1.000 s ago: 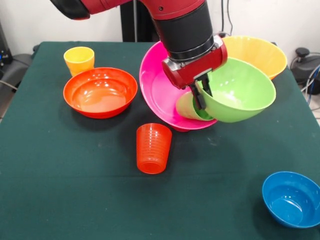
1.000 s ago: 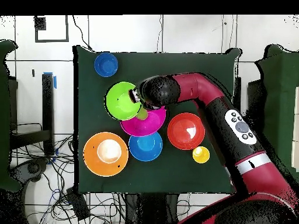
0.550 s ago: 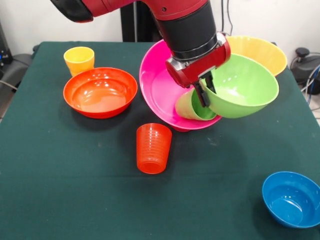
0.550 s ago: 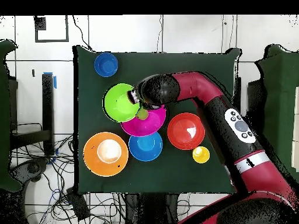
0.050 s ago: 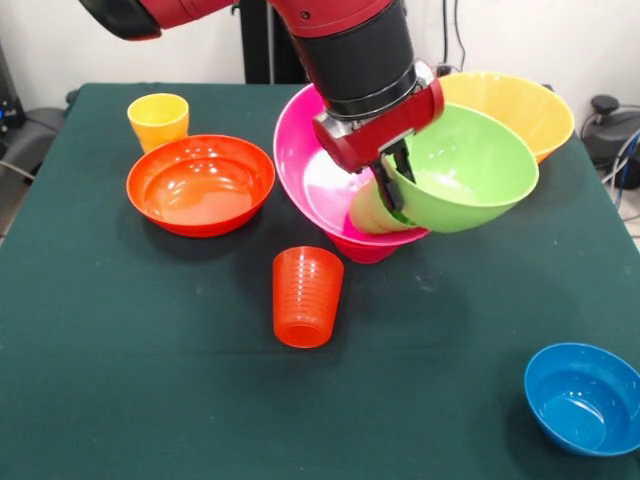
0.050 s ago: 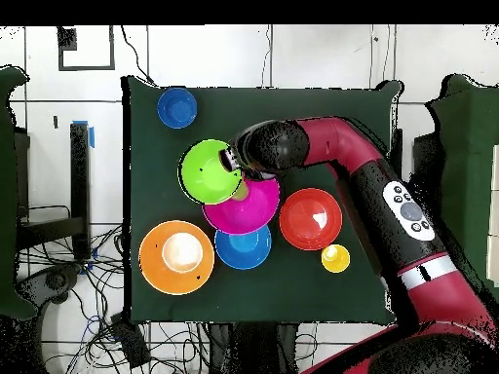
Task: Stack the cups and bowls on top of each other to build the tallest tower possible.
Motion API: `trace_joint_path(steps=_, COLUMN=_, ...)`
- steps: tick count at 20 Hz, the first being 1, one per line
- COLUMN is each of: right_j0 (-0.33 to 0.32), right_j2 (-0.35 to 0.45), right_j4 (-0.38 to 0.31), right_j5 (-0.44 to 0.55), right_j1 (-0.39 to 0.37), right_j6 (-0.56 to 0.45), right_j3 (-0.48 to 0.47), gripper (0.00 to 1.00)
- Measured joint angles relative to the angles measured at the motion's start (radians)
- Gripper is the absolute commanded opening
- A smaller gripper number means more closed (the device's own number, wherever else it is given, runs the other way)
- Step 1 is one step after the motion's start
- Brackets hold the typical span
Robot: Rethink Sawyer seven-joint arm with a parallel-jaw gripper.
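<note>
My green counter carries the yellow cup, red-orange bowl, ribbed orange-red cup and small blue bowl.

I count three cups: yellow cup, light green cup, ribbed orange-red cup.

I count five bowls in the front view: pink bowl, lime green bowl, yellow-orange bowl, red-orange bowl, small blue bowl.

Overhead adds a sixth, the medium blue bowl.

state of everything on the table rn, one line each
gripper: shut on lime bowl's rim
lime bowl: lifted, tilted
pink bowl: tilted, light green cup inside
light green cup: leaning
red-orange bowl: upright, empty
yellow cup: upright
orange-red cup: on its side
small blue bowl: upright, empty
</note>
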Motion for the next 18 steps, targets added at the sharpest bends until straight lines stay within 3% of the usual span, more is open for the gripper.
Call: trace_joint_path(steps=18, right_j0=-0.014, right_j2=0.001, right_j4=0.053, right_j5=0.01, right_j1=0.0, right_j6=0.0, right_j3=-0.031, gripper=0.0)
